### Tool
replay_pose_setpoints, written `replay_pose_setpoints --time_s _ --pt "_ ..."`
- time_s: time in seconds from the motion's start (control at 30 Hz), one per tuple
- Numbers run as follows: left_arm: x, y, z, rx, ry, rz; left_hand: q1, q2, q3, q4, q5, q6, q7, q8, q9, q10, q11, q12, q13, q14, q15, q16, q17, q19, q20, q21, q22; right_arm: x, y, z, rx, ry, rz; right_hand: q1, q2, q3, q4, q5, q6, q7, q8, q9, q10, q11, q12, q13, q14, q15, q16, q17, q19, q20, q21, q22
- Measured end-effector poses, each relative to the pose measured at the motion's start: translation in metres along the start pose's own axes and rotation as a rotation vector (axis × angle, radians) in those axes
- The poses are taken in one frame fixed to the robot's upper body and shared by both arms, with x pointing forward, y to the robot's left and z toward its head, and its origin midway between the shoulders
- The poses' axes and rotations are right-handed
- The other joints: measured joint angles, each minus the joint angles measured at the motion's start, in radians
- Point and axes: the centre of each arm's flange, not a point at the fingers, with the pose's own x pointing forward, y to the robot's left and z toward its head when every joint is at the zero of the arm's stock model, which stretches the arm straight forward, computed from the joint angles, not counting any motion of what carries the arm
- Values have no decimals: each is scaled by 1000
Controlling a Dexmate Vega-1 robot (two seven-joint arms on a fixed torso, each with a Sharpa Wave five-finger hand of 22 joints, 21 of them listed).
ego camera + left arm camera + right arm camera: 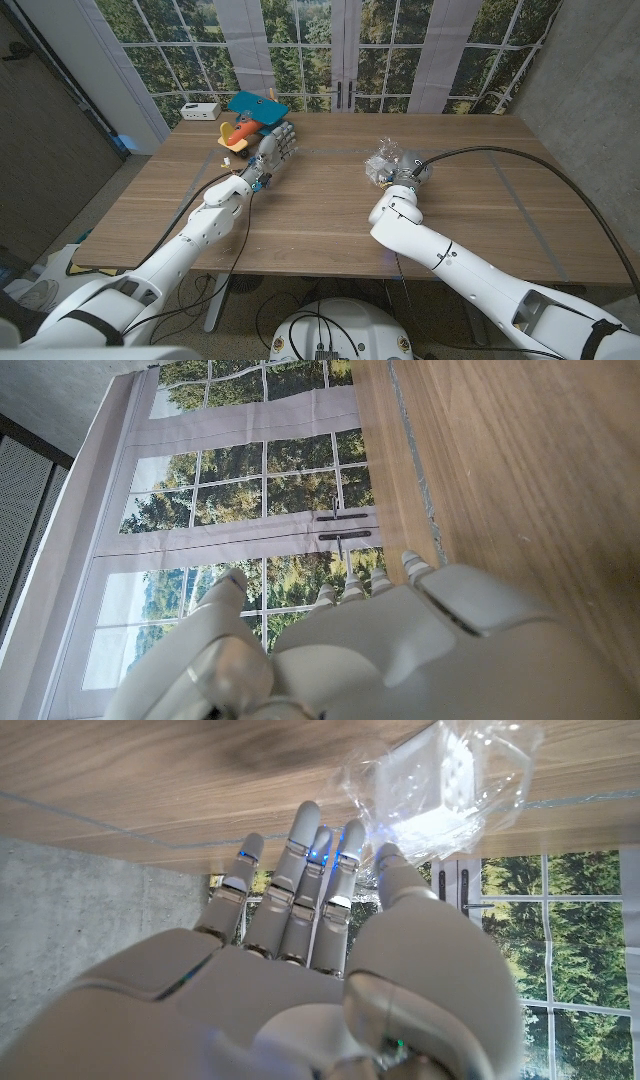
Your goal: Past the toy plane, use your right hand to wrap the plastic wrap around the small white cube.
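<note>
Cube [432, 782], dotted face, in wrap [500, 770]

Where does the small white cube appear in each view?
Head view: small white cube right of centre, inside plastic wrap, just left of the right hand.
Left wrist view: not in it.
Right wrist view: cube beyond the fingertips.
Shared landmark: the crinkled wrap.

Left hand [272, 152] [400, 172] open, right hand partly open, fingers extended.

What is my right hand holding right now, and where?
Nothing that I can confirm. The right hand reaches with fingers spread toward the plastic wrap over the white cube; its thumb tip meets the wrap's edge.
</note>
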Motion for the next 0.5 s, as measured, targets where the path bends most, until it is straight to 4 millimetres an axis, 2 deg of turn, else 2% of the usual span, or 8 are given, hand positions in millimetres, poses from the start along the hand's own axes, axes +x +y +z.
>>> replay_pose_setpoints --time_s 0.07,0.2,0.5 --pt "0 0 0 0 1 1 0 0 0 0 0 0 0 0 0 0 0 0 0 0 0 0 0 0 0 0 0 1 -2 -1 1 1 -3 41 0 17 1 0 27 -5 13 -1 27 -8 14 4 16 -6 12 10 6 -6 0 0" --pt "0 0 0 1 1 3 0 0 0 0 0 0 0 0 0 0 0 0 0 0 0 0 0 0 0 0 0 1 -2 -1 10 -7 6 72 4 25 8 -5 47 -5 24 5 57 -14 31 15 27 -13 46 42 8 -19 7 0" --pt "0 -2 0 1 0 4 0 0 0 0 0 0 0 0 0 0 0 0 0 0 0 0 0 0 0 0 0 0 -1 0 31 -25 -8 125 7 19 13 -12 64 20 42 34 81 -17 56 35 52 -24 138 135 23 -43 24 0"
